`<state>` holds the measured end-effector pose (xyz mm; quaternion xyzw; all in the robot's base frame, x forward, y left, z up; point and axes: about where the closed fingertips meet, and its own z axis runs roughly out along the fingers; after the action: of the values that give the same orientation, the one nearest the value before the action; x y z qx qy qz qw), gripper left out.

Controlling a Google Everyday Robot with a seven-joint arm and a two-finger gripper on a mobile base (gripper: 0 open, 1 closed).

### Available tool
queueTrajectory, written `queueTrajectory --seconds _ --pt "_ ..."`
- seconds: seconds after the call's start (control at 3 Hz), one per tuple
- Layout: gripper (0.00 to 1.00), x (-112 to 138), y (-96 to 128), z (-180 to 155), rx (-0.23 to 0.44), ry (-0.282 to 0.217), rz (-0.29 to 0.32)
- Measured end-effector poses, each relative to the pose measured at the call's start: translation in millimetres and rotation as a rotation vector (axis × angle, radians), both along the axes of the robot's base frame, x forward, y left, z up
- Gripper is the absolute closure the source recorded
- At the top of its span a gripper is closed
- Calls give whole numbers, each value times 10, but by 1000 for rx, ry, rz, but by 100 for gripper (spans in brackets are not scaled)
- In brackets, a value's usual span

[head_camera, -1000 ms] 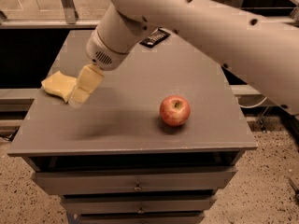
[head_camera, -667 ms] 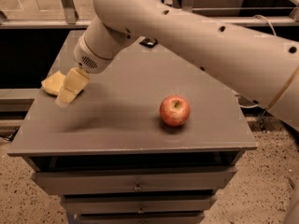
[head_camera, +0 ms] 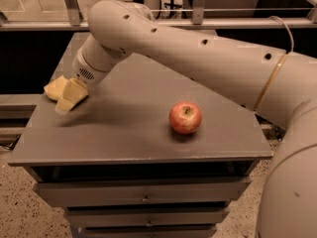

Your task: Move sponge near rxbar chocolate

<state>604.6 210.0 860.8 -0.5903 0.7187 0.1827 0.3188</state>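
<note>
The sponge [head_camera: 53, 88], a pale yellow foam block, lies at the left edge of the grey table [head_camera: 124, 133]. My gripper [head_camera: 66, 103] hangs from the white arm [head_camera: 198, 53] right next to the sponge, on its near right side, and covers part of it. I cannot tell whether it touches the sponge. The rxbar chocolate is hidden; the arm covers the back of the table.
A red apple [head_camera: 185, 117] stands on the table right of the middle. The table is a drawer cabinet [head_camera: 143, 192]. A metal rail [head_camera: 198, 21] runs behind it. The arm spans the table's back and right side.
The arm has swung left and the gripper has moved left to the sponge's side. The dark bar seen at the back earlier is now covered by the arm. The apple has not moved.
</note>
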Motion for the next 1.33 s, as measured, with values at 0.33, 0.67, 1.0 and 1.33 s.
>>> queueTrajectory --seconds 0.33,0.67,1.0,1.33 --pt "0 80 13 -131 -12 3 -19" --pt "0 128 58 -215 -10 20 -33" --pt "17 126 165 -238 1 33 -21" --pt "41 123 207 -233 6 42 -21"
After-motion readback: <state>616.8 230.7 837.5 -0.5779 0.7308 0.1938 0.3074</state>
